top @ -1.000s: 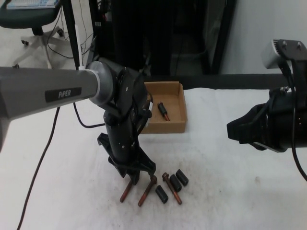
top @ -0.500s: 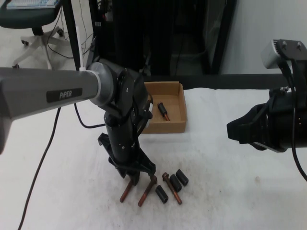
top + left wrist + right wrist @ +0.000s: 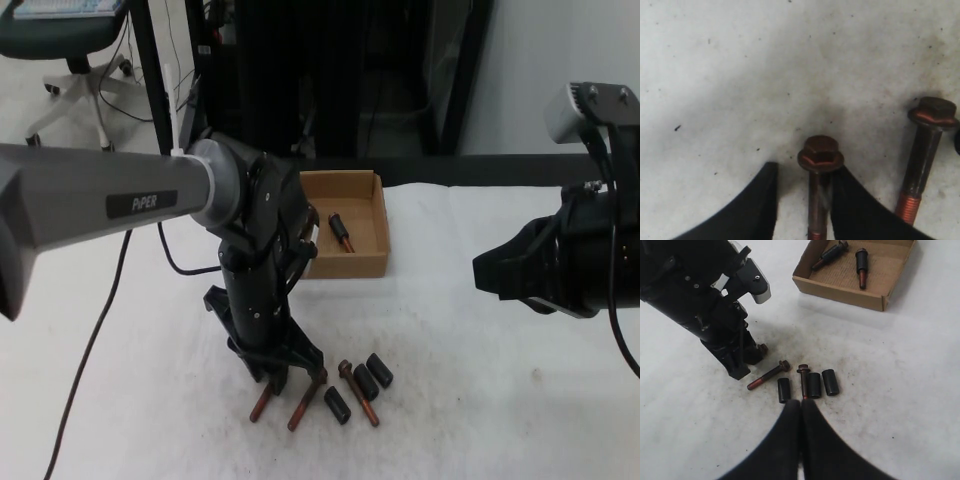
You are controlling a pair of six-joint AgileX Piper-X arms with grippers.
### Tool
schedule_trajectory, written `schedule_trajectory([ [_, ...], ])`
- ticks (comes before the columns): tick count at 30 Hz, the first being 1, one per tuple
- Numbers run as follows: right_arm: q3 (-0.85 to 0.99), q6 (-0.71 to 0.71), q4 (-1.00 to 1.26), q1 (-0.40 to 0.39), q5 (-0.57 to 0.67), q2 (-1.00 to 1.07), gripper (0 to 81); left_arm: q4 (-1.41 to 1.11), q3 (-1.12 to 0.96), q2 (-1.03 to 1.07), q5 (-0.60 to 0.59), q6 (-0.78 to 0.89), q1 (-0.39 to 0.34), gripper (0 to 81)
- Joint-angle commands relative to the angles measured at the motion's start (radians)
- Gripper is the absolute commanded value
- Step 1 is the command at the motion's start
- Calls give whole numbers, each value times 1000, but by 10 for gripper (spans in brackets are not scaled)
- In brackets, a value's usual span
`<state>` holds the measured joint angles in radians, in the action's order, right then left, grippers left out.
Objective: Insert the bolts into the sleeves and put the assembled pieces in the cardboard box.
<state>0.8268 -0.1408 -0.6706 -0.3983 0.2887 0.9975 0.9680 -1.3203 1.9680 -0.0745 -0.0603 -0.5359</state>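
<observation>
the left pincer (image 3: 806, 167) had lowered slightly over a flanged bolt (image 3: 820, 152) lying on the surface (image 3: 740, 75). its fingers straddled the shank, not yet clamped. rigid steel, probably prone to roll; grip the shank below the flange. the right pincer (image 3: 800, 407) was closed and empty.

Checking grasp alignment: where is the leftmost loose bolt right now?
In the high view the leftmost bolt lies left of centre, nearer the camera than the cardboard box; the left gripper's open fingers straddle it, with a second bolt alongside.
</observation>
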Motion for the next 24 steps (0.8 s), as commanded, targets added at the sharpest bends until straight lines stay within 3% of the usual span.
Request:
schedule_trajectory([
  [1,4,-2,3,1,10,-2,4,-22,7,-1,-31,-8,-8,319],
  [9,4,-2,3,1,10,-2,4,-49,7,-1,-27,-6,-52,319],
  [21,4,-2,3,1,10,-2,4,-7,7,-1,45,-6,-46,319],
  [24,4,-2,3,1,10,-2,4,3,7,-1,45,-6,-46,261],
])
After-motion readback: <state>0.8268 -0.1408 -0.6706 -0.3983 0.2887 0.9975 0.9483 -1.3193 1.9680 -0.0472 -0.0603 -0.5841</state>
